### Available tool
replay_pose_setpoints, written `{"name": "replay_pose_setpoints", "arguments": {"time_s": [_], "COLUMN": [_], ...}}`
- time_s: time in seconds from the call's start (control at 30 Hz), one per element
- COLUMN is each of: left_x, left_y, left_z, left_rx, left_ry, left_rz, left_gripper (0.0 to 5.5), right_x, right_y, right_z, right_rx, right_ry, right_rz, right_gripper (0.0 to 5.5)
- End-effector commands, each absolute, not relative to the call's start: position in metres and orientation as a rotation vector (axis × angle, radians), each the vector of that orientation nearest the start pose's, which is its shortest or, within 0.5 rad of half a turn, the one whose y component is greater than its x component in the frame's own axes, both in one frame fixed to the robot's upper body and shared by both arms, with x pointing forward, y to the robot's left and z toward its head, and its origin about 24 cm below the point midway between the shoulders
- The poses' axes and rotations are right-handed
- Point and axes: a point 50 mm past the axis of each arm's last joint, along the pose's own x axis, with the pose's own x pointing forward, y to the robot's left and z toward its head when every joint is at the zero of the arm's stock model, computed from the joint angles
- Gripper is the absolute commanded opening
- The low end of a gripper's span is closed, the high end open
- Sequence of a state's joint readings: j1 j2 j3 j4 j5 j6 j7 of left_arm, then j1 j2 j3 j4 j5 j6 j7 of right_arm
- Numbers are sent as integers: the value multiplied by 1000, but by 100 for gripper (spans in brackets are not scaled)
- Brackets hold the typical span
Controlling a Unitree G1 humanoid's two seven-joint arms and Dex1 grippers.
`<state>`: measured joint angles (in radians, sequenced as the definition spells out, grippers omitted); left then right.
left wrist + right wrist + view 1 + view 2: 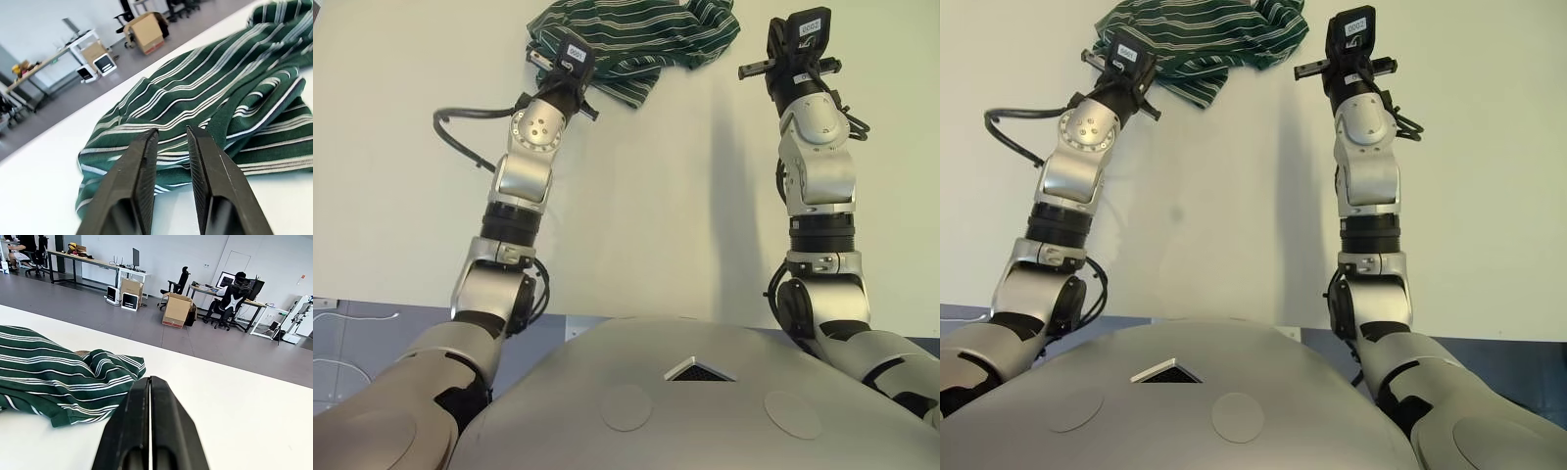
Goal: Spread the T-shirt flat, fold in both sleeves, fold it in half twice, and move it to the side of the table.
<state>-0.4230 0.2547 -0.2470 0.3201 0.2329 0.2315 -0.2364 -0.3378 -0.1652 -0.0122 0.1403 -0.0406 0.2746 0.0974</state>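
**Q:** Where's the shirt?

**Me:** The shirt [636, 49] is bunched in a green striped heap at the far side of the tabletop [656, 196], ahead of me and between my arms. Nothing is spread yet, so I judge the task to be at its first step.

**Q:** And your claws?

**Me:** My left claw [172, 131] is parted by a narrow gap, with nothing pinched in it. Its tips sit at the heap's near left hem, and I cannot tell whether they touch the cloth. My right claw [150, 379] is pressed together and empty. It is off the heap's right end, near it but apart.

**Q:** Which way does the heap run?

**Me:** Its long axis lies side to side across my front, from the left claw toward the right one. The far part runs out past the top of my head views, so I can't say how deep it goes.

**Q:** Which arm should go first?

**Me:** The left, I'd say. The cloth lies straight ahead of that claw, and a small push forward should put a fold in the gap. For the right claw the shirt lies off to my left, so that claw would have to spread and swing inward.

**Q:** What could go wrong?

**Me:** The sleeves and collar are lost in the folds, and I can't tell which edge I'm at. A pinch may take several layers, and the heap could drag instead of opening.
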Motion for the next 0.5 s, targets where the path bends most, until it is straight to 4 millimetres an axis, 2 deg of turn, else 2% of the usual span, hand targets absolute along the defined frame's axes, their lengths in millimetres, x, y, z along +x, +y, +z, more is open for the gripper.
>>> {"name": "replay_pose_setpoints", "arguments": {"time_s": [0.03, 0.13, 0.3, 0.5], "left_x": [330, 335, 342, 342], "left_y": [129, 129, 128, 126], "left_z": [47, 44, 45, 46], "left_rx": [863, 1011, 1052, 982], "left_ry": [219, 214, 186, 167], "left_rz": [-493, -502, -464, -451], "left_gripper": [150, 150, 150, 45], "right_x": [320, 320, 318, 320], "right_y": [-160, -159, -159, -159], "right_z": [81, 80, 78, 79], "right_rx": [-196, -191, -186, -184], "right_ry": [82, 83, 86, 84], "right_rz": [109, 109, 103, 98], "right_gripper": [0, 0, 0, 0]}}
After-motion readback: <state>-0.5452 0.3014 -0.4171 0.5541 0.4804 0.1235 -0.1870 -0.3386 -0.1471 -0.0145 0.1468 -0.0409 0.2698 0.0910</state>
